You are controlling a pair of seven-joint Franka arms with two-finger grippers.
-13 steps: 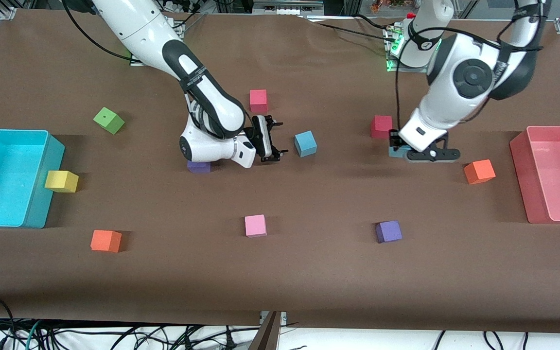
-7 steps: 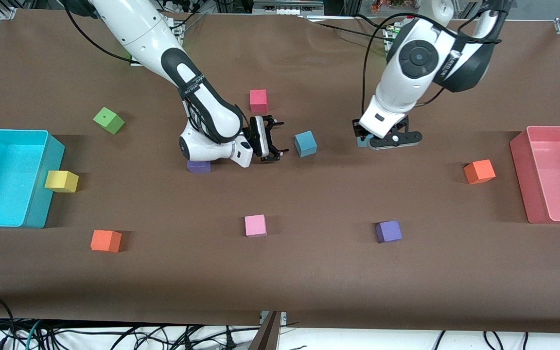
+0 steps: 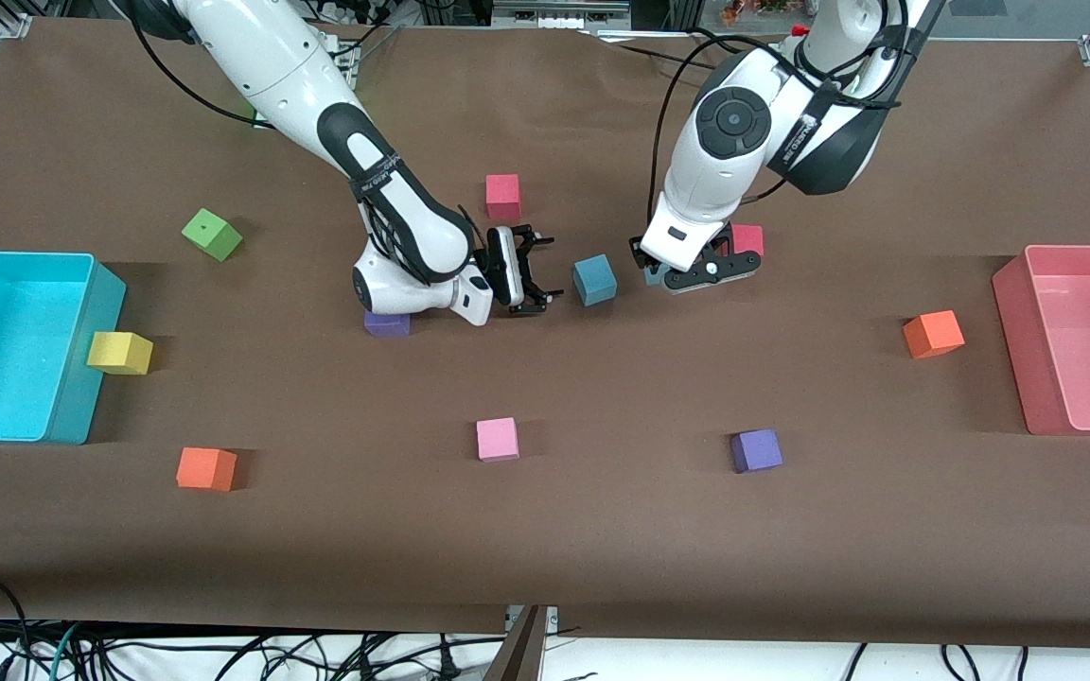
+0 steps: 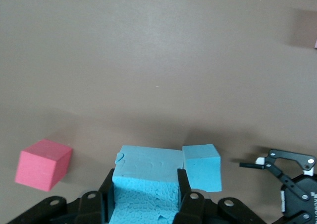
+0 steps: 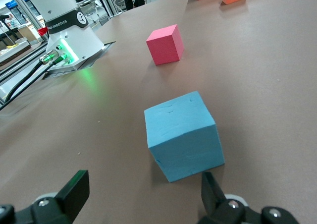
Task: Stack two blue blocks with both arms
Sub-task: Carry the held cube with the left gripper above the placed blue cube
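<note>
The main risk is a misplaced stack: the left gripper (image 3: 689,274) carries one blue block (image 4: 144,184) high over the table, just beside the resting blue block (image 3: 594,279) at the centre of the front view, and if it sinks too low before moving across, the carried cube's edge could shove the resting one aside, possibly into the right gripper (image 3: 528,274). The foam is soft and the grip covers only its lower sides in the left wrist view, so a tilted release could leave the top cube overhanging or let it tumble off. The two grippers also sit close on either side of the resting block, so a collision between them is plausible if both advance. The left gripper's fingers (image 4: 183,182) are clenched on the carried block, pressing its two sides. The right gripper is spread wide and holds nothing; in the right wrist view the resting blue block (image 5: 183,135) lies ahead of its fingers (image 5: 73,190), not between them and not touched. A red cube (image 3: 748,239) lies partly hidden by the left gripper, just right of centre in the front view.
</note>
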